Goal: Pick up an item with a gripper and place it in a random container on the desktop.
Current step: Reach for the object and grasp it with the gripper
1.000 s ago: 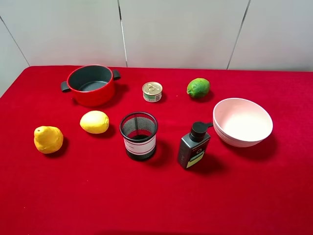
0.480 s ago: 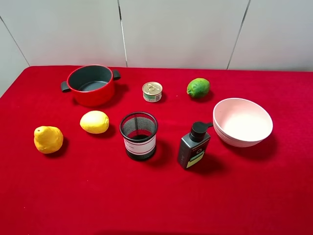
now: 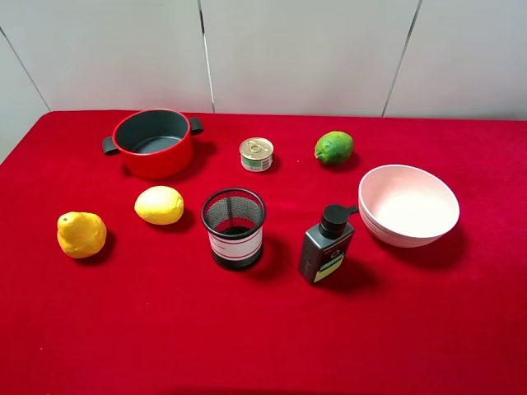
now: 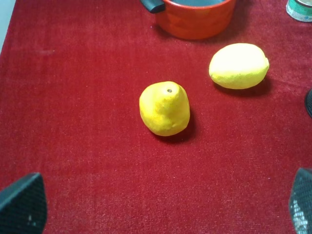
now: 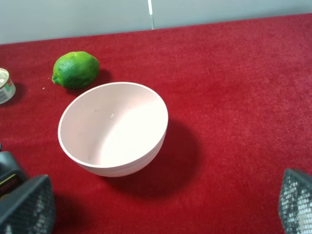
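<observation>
The green lime (image 3: 333,147) lies on the red desktop (image 3: 263,329) at the back right, just behind the pale pink-white bowl (image 3: 408,205). Both also show in the right wrist view: lime (image 5: 75,69), empty bowl (image 5: 113,127). My right gripper (image 5: 161,204) is open and empty, its fingertips (image 5: 27,204) wide apart on the near side of the bowl. My left gripper (image 4: 161,204) is open and empty, back from a bumpy yellow fruit (image 4: 164,108). Neither arm shows in the exterior high view.
A red pot (image 3: 153,141) stands back left, a small tin can (image 3: 256,154) back centre. A lemon (image 3: 159,205) and a bumpy yellow fruit (image 3: 81,234) lie on the left. A black mesh cup (image 3: 234,228) and a dark pump bottle (image 3: 327,246) stand mid-table.
</observation>
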Action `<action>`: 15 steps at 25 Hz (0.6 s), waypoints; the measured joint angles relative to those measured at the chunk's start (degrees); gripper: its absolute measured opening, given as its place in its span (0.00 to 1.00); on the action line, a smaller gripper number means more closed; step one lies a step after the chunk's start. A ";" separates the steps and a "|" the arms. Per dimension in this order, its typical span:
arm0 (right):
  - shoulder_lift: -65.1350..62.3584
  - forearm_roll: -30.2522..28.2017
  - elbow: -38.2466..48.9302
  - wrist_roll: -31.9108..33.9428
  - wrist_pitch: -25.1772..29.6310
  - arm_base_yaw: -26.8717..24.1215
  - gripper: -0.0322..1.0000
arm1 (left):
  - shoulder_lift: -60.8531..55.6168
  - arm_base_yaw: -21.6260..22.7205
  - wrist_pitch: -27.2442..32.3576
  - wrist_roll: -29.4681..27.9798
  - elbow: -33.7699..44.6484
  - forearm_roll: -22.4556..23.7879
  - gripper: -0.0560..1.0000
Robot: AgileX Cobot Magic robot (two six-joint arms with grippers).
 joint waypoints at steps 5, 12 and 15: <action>0.00 0.58 0.00 0.00 -0.03 0.00 0.70 | 0.00 0.00 0.00 0.00 0.00 0.00 1.00; 5.00 1.45 -0.96 -0.78 -1.62 0.00 0.70 | 0.00 0.00 0.00 0.00 0.00 0.00 1.00; 13.00 2.36 -2.76 -5.09 -4.45 0.00 0.70 | 0.00 0.00 -0.16 0.00 0.00 0.00 1.00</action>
